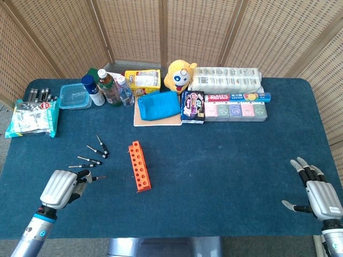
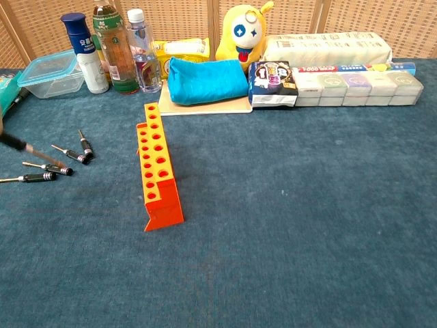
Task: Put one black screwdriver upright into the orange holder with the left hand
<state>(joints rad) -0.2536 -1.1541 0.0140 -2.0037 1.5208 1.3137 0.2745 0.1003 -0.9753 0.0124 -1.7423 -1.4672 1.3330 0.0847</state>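
Note:
The orange holder [image 1: 139, 166] [image 2: 156, 174] lies on the blue cloth, its rows of holes facing up. Left of it, several black screwdrivers [image 1: 96, 152] [image 2: 75, 156] lie loose on the cloth. My left hand [image 1: 60, 188] is near the front left edge, its fingers curled around one black screwdriver [image 1: 90, 178]. That screwdriver's thin shaft points right, toward the holder. In the chest view only the held screwdriver [image 2: 15, 143] shows, slanting at the left edge, and the hand is out of frame. My right hand [image 1: 317, 196] rests open at the front right, holding nothing.
Along the back stand a clear box [image 1: 75, 96], bottles [image 1: 110, 88], a blue pouch on a board [image 1: 158, 106], a yellow plush [image 1: 179, 76] and packaged goods [image 1: 236, 110]. A packet [image 1: 32, 118] lies at far left.

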